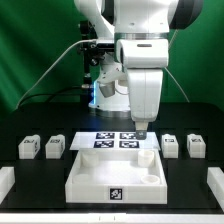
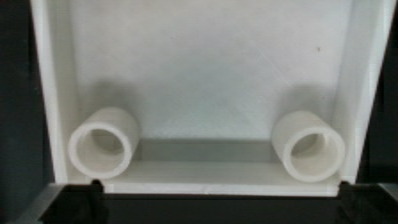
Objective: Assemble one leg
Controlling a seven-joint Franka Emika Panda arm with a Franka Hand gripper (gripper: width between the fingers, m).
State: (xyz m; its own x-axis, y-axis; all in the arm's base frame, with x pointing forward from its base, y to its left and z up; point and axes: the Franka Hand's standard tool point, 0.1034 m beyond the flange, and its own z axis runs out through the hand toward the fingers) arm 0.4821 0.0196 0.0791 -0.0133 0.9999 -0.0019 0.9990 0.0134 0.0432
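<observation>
Four legs, small white posts with black-and-white tags, stand in a row on the black table. Two are at the exterior view's left [image 1: 28, 148] [image 1: 56, 147] and two at its right [image 1: 170, 146] [image 1: 196, 144]. My gripper [image 1: 143, 128] hangs over the far rim of the large white tray-like panel [image 1: 80, 172], away from every leg. In the wrist view my gripper [image 2: 214, 200] is open and empty, with the dark fingertips [image 2: 80, 196] far apart. Below it lies the panel's inside [image 2: 205, 70] with two round white sockets [image 2: 103, 143] [image 2: 311, 146]. No leg shows in the wrist view.
The marker board [image 1: 105, 133] lies flat just behind the panel, under the gripper. White blocks sit at the table's near corners, at the exterior view's left [image 1: 5, 180] and right [image 1: 215, 182]. The robot base and cables stand behind.
</observation>
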